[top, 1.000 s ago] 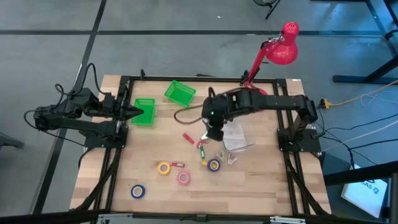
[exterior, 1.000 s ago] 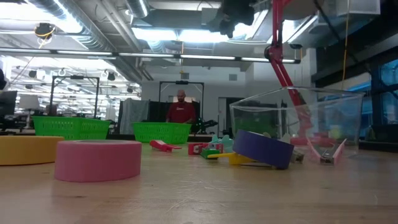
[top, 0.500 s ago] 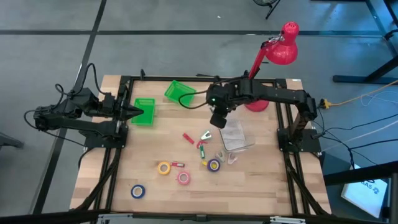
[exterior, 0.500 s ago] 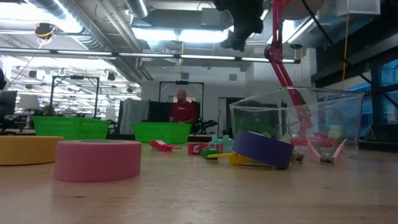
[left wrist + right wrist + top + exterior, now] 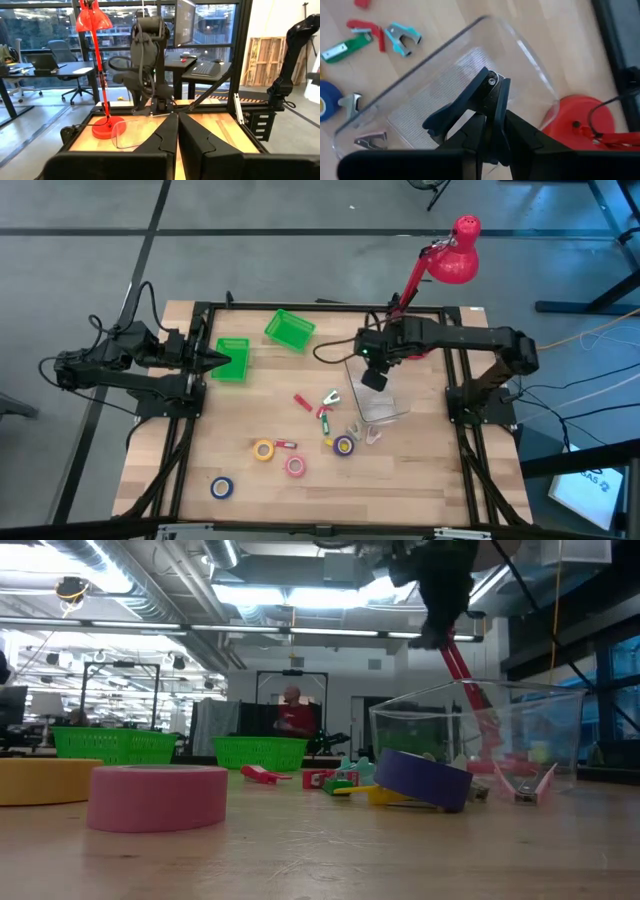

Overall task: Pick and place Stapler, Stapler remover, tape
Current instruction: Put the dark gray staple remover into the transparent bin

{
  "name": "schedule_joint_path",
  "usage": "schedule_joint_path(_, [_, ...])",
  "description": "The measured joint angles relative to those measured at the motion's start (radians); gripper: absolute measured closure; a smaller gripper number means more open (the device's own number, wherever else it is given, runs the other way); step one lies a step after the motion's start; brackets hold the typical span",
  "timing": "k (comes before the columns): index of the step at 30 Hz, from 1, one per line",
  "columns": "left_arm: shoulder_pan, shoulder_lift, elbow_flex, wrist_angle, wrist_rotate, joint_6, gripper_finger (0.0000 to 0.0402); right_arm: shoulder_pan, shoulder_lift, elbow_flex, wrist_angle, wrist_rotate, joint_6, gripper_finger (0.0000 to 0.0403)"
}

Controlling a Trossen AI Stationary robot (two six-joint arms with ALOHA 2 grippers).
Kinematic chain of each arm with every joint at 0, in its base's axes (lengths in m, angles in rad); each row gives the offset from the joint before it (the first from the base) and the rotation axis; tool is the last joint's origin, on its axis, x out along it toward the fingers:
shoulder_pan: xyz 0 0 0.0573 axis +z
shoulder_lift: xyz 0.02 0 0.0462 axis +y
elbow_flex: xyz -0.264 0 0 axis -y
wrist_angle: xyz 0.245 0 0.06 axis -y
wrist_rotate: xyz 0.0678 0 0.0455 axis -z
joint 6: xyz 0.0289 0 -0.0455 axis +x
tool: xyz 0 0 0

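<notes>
My right gripper (image 5: 373, 378) (image 5: 490, 125) hangs over the clear plastic container (image 5: 384, 406) (image 5: 470, 60), shut on a dark staple remover (image 5: 470, 105). On the table lie the yellow (image 5: 264, 449), pink (image 5: 295, 466) and blue (image 5: 222, 487) tape rolls and a purple roll (image 5: 344, 445). Beside them are small red and green staplers (image 5: 322, 416) and a teal staple remover (image 5: 330, 397) (image 5: 403, 35). My left gripper (image 5: 225, 360) (image 5: 177, 120) waits shut at the table's left, beside a green bin (image 5: 232, 362). My right gripper pinches the dark staple remover between its two fingers, coming at it from above and pointing down. The riveted pivot end (image 5: 492, 80) sticks out past the fingertips, and one claw arm (image 5: 437, 120) juts out sideways. The remover is lifted clear above the clear container.
A second green bin (image 5: 289, 329) stands near the far edge. The red lamp (image 5: 455, 252) has its base (image 5: 580, 122) just beyond the container. Small clips (image 5: 372, 435) lie near the container's near side. Bare wood lies toward the near edge. A person (image 5: 292, 715) shows far behind.
My right gripper, shut on the dark remover, has moved away from the cluster of staplers at mid-table. It went toward the far edge, then swung toward the table's right to a spot over the clear container. The items on the table have stayed put.
</notes>
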Motion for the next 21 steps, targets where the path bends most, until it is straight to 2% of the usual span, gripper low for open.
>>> schedule_joint_path(7, [0.000, 0.000, 0.000, 0.000, 0.000, 0.000, 0.0394, 0.013, -0.082, -0.245, 0.172, -0.004, -0.055, 0.0345])
schedule_joint_path(16, [0.000, 0.000, 0.000, 0.000, 0.000, 0.000, 0.0391, 0.017, -0.086, -0.495, 0.490, -0.004, -0.175, 0.0342])
schedule_joint_path(21, [0.000, 0.000, 0.000, 0.000, 0.000, 0.000, 0.0393, 0.017, -0.085, -0.593, 0.587, -0.007, -0.215, 0.0344])
